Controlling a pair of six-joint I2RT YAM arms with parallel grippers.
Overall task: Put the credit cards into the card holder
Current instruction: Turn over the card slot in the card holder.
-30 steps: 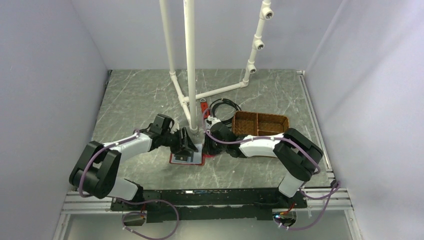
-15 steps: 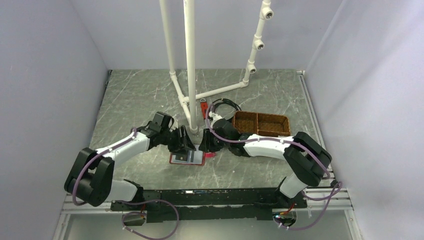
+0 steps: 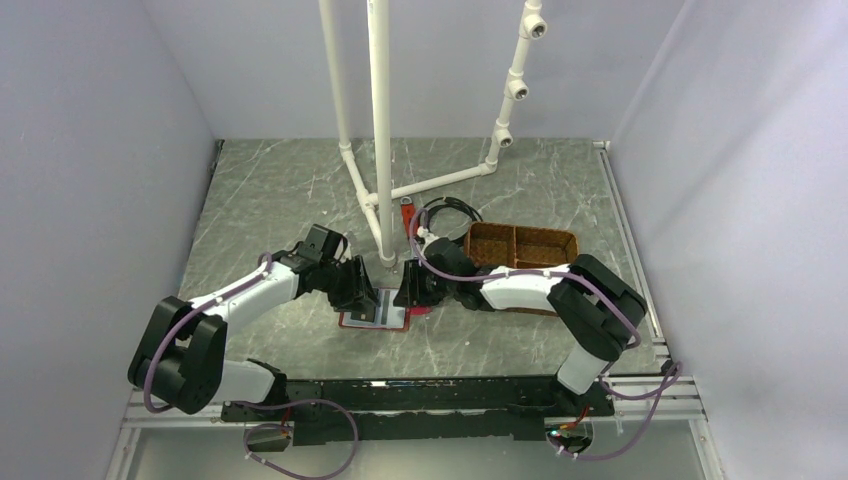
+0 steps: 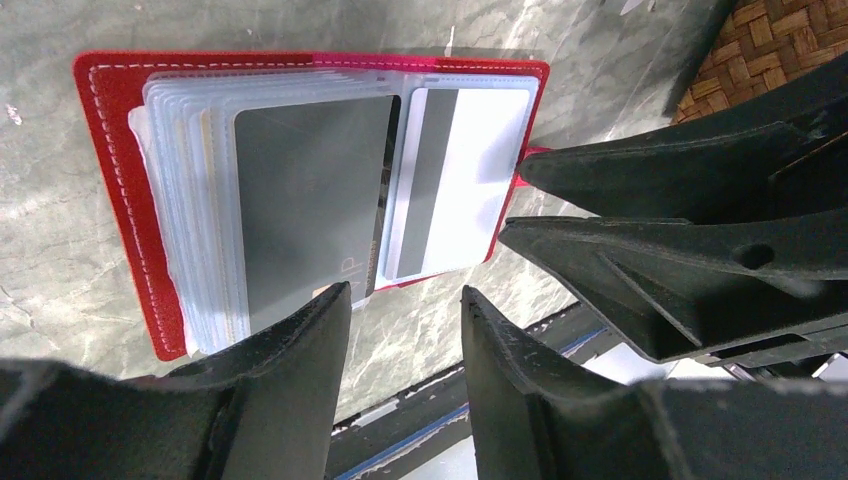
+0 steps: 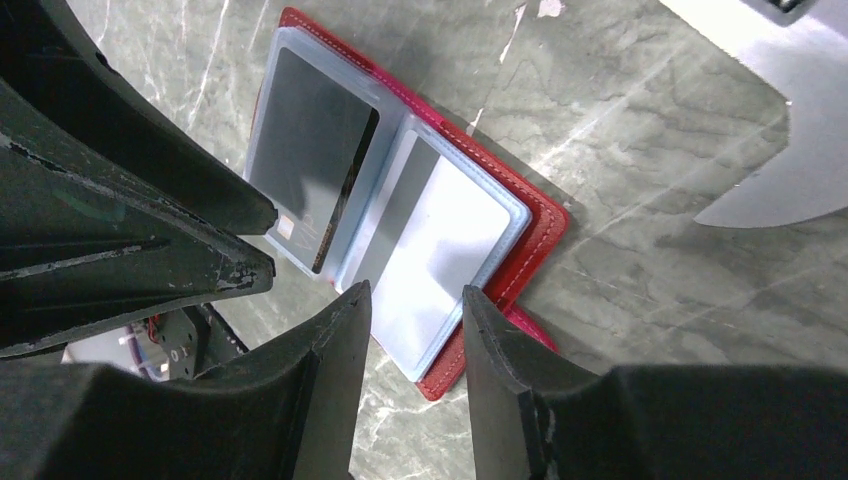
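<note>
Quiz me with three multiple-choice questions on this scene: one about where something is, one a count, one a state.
1. Where is the card holder? A in the woven tray; B on the table; C in mid-air.
2. How many cards show in its facing pockets? A two; B none; C five.
3. The card holder is: A snapped shut; B rolled up; C open flat.
Answers: 1 B, it lies on marble, outside the tray; 2 A, one dark, one white; 3 C, both pocket pages face up.
</note>
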